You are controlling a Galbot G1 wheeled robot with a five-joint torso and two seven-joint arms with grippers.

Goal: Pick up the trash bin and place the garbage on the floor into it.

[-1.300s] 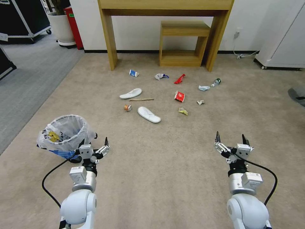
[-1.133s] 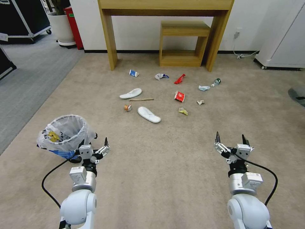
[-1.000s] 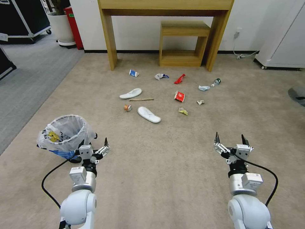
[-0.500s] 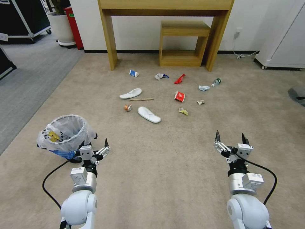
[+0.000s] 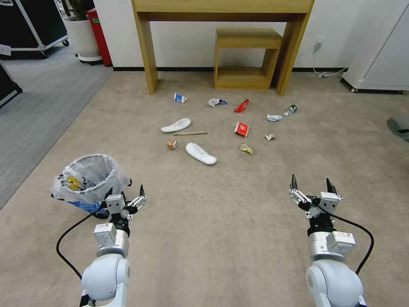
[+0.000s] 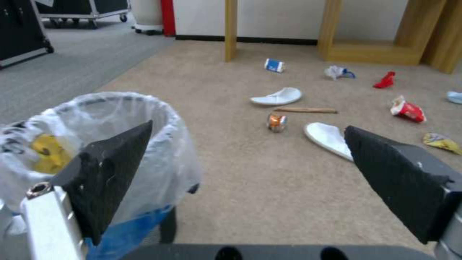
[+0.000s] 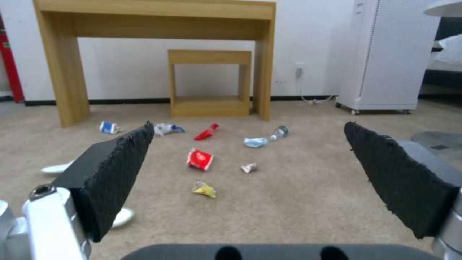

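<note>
**Bin at our left hand, litter spread ahead on the carpet**

Ahead of us a tall wooden console table (image 5: 221, 8) stands against the white wall, with a low wooden stool (image 5: 246, 57) tucked under it. A white cabinet on wheels (image 5: 379, 51) sits off to the right, a white planter (image 5: 83, 38) and a red cylinder (image 5: 99, 36) to the far left. The beige carpet (image 5: 221, 213) between us and the litter lies open.

Both arms reach forward and low, wrists level, fingers pointing away from us. Our left hand (image 5: 124, 195) is spread wide and holds nothing; its left finger (image 6: 103, 177) overlaps the bag in the wrist view, though we cannot tell whether it touches. Our right hand (image 5: 312, 186) is also spread wide and empty, hovering over bare carpet, well apart from everything.

The trash bin (image 5: 87, 181), blue with a crinkled clear liner over its rim and something yellow inside, stands upright on the carpet just beside and ahead of the left hand, on its outer side.

The garbage lies well ahead, between the hands and the console table: a near white slipper (image 5: 200, 153), a far white slipper (image 5: 175, 125), a wooden stick (image 5: 190, 133) between them, a crushed can (image 5: 171, 144), a red snack wrapper (image 5: 241, 129), a twisted red wrapper (image 5: 240, 105), a yellowish wrapper (image 5: 246, 149), a crumpled paper scrap (image 5: 269, 137), a small bottle (image 5: 290, 109) and a blue-and-white carton (image 5: 180, 98).
</note>
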